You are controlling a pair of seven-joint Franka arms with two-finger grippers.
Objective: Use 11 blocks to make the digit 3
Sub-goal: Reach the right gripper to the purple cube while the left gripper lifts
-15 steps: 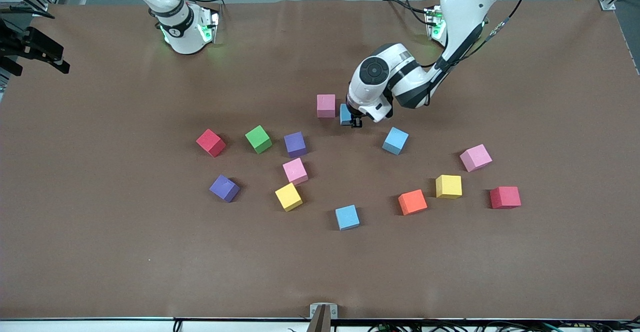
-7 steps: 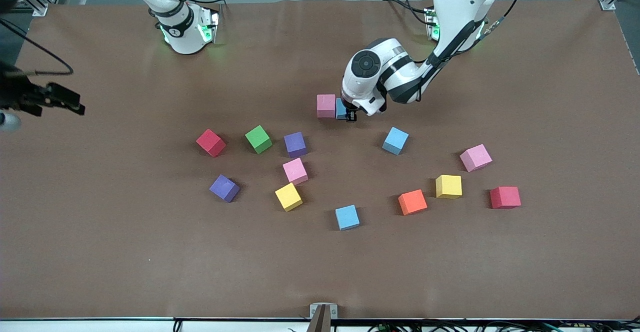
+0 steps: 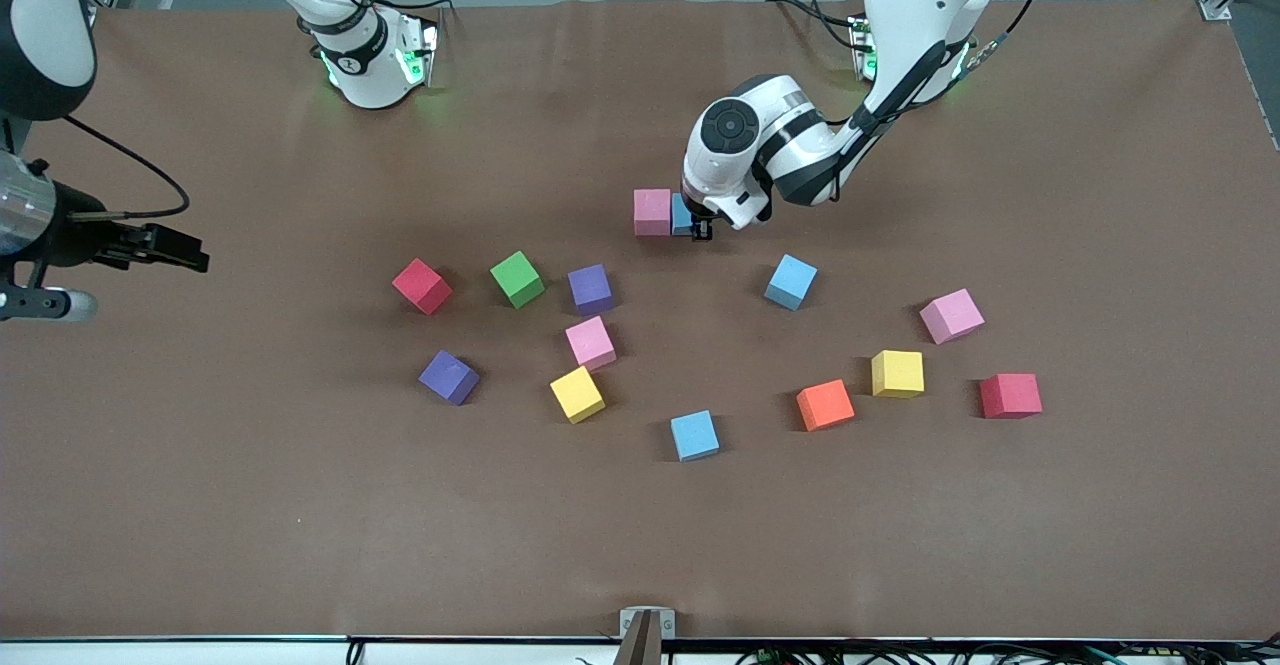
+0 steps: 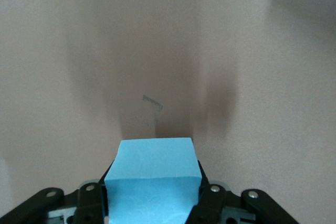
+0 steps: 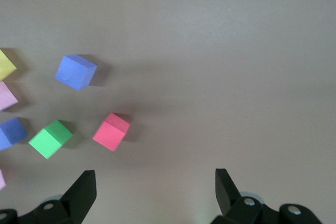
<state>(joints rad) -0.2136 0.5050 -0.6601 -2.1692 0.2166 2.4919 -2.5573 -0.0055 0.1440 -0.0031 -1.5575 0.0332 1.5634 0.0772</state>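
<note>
Left gripper [image 3: 699, 232] clamped on a light blue block [image 3: 682, 215], touching the pink block [image 3: 652, 212]. Right gripper [image 3: 165, 247] waits, fingers apart, over the table's [image 3: 250, 505] right-arm end. Foam: light, soft, squashes; grip flat side faces, gently.

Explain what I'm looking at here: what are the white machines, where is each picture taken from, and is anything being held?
Two robot arms stand at a brown table. One picture looks down from across it; the others come from cameras on each wrist. The left gripper is shut on a light blue block, low beside a pink block. The right gripper, fingers open, hovers at the right arm's end of the table. Loose blocks of many colours lie scattered nearer the front camera, including a green block.
</note>
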